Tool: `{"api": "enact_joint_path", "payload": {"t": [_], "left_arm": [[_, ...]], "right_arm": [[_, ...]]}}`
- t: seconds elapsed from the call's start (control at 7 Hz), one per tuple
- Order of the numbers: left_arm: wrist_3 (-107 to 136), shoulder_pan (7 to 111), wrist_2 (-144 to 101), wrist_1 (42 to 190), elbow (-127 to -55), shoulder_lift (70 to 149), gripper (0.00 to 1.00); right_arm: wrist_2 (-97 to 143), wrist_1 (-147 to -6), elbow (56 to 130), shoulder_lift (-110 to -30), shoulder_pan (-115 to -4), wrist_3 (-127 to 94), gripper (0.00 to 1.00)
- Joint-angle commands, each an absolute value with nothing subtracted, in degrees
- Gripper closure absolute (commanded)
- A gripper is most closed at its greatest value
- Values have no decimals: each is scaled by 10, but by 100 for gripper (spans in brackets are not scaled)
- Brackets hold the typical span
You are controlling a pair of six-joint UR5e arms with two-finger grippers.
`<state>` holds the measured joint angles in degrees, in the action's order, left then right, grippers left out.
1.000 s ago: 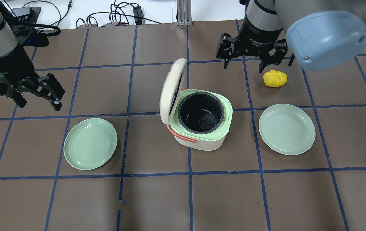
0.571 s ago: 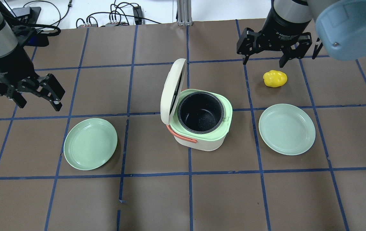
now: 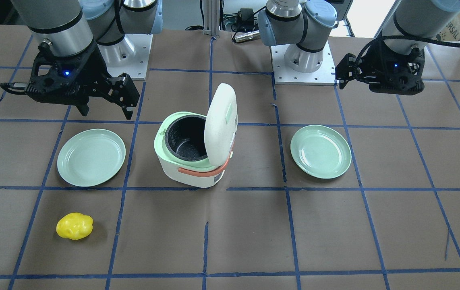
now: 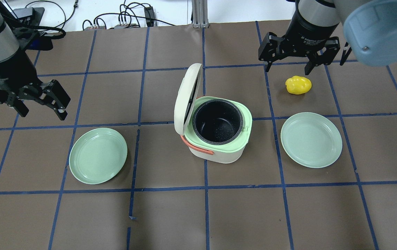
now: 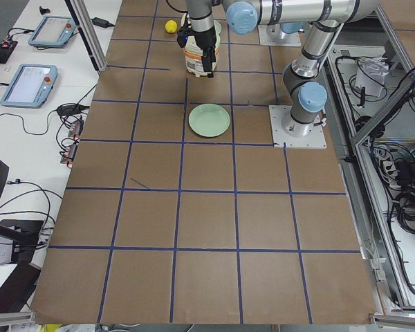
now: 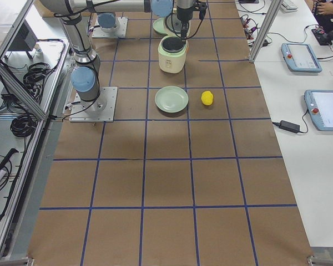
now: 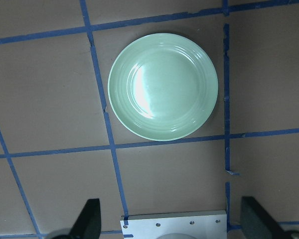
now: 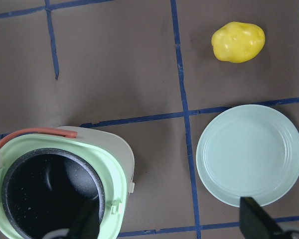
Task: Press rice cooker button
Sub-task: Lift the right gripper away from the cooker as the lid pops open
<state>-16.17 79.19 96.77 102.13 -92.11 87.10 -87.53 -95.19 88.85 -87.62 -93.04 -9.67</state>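
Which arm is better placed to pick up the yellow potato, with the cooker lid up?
Right, likely. The right gripper, open, hangs on the potato side of the rice cooker, and its wrist view shows the potato. The left gripper is across the cooker, by the left green plate.

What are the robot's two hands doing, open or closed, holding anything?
Left gripper: open, holding nothing.
Right gripper: open, holding nothing.

I'm driving a robotics lab cell: brown paper-covered table with a blue tape grid (image 5: 207, 228), grey tablet-style teach pendants (image 6: 327, 110) on white side benches (image 6: 299, 160), drilled steel mounting plates (image 3: 282, 78), aluminium frame rails (image 6: 16, 86), loose black cable bundles (image 5: 404, 200).
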Motion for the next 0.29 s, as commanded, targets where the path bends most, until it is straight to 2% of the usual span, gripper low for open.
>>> {"api": "enact_joint_path", "payload": {"t": [0.0,0.14], "left_arm": [[-162,792,968,1021,-921,871,0],[-162,792,968,1021,-921,871,0]], "right_arm": [[-871,-948,891,-877,-931,-98,0],[-868,-945,897,-880,-931,-98,0]]}}
